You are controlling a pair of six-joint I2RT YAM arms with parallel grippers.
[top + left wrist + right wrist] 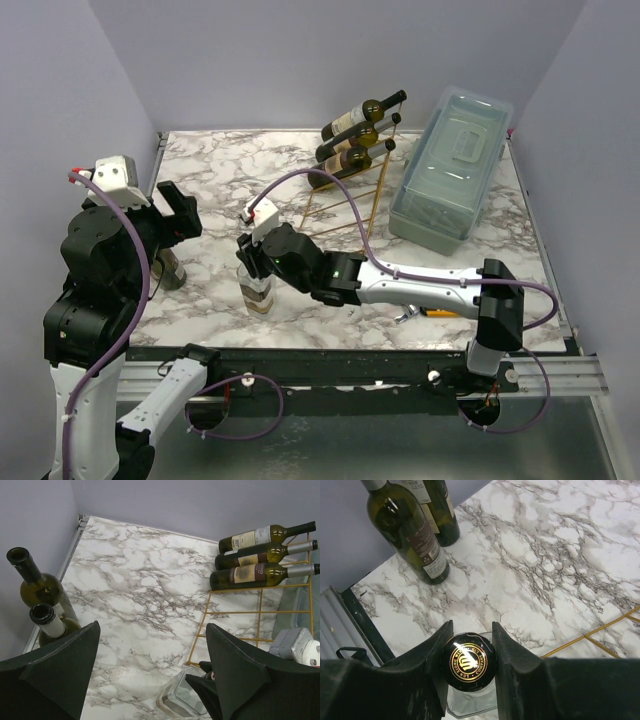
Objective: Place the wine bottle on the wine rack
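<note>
A clear glass bottle (pixel 258 292) with a round black cap (pixel 468 662) printed in gold stands upright near the table's front. My right gripper (pixel 470 630) is shut on that cap from the side, a finger on each side; it also shows in the top view (pixel 262 256). The gold wire wine rack (pixel 356 192) stands at the back centre with three dark bottles (pixel 358 135) lying on its upper rungs; its lower rungs (pixel 250 612) are bare. My left gripper (pixel 152 627) is open and empty above the table's left side, and the clear bottle (pixel 177 700) shows low between its fingers.
Two green wine bottles (pixel 40 587) stand upright at the left edge, also in the right wrist view (pixel 412 530). A pale blue-grey plastic box (pixel 450 165) lies at the back right. A small orange-handled tool (pixel 435 312) lies by the right arm. Walls close three sides.
</note>
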